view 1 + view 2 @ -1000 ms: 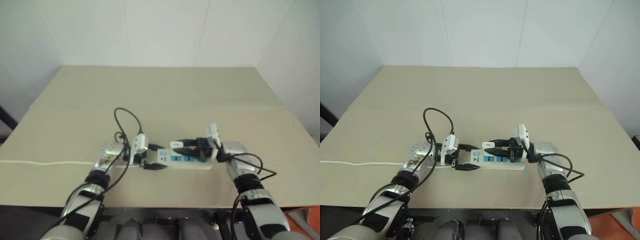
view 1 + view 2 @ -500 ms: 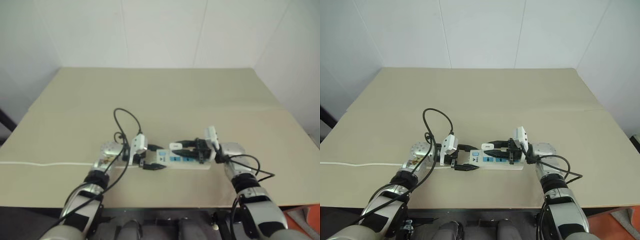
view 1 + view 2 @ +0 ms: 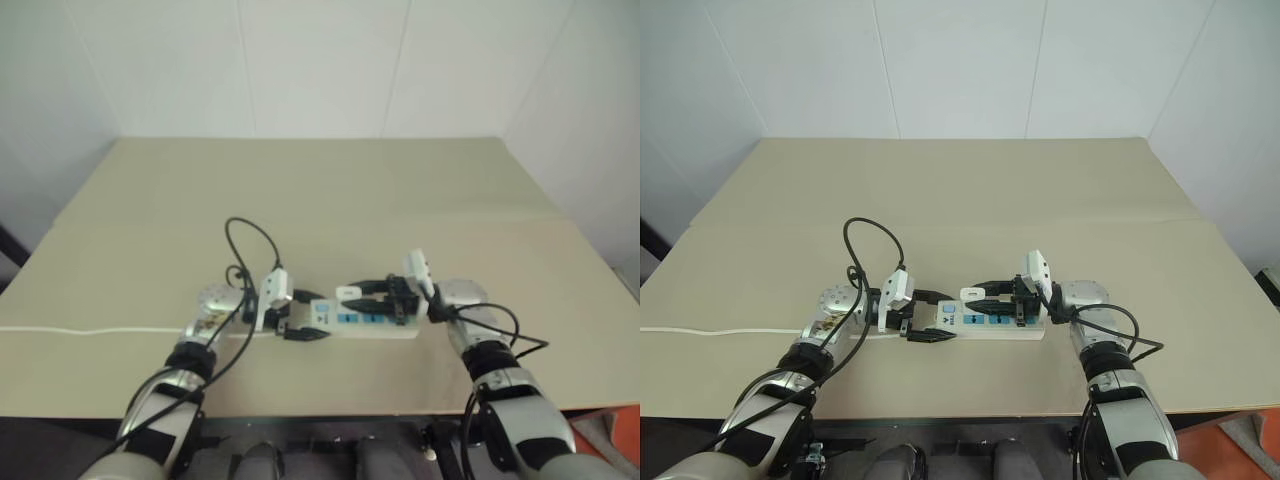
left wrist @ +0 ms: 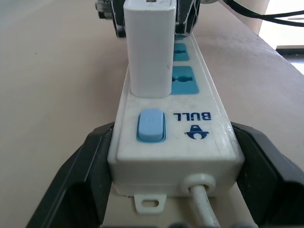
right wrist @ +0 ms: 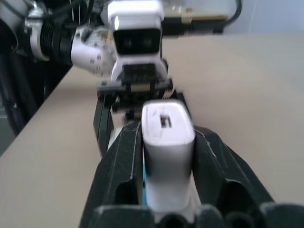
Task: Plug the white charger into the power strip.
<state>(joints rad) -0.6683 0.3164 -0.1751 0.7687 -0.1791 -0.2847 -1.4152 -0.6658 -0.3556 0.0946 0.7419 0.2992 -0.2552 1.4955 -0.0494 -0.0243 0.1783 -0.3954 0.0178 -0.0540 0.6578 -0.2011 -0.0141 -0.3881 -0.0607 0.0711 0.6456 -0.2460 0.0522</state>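
Judging by its look, the charger (image 4: pixel 148 47) is a light, rigid, smooth-sided cube, so take it by two opposite flat sides, low down, or it may slip. It stands upright in the outlet beside the strip's (image 4: pixel 204 137) switch, apparently seated, near the middle of the counter (image 3: pixel 970 190). Your left gripper (image 3: pixel 923 316) clamps the strip's left, cord end. Your right gripper (image 3: pixel 978 298) flanks the charger; whether it grips or has let go, I cannot tell.
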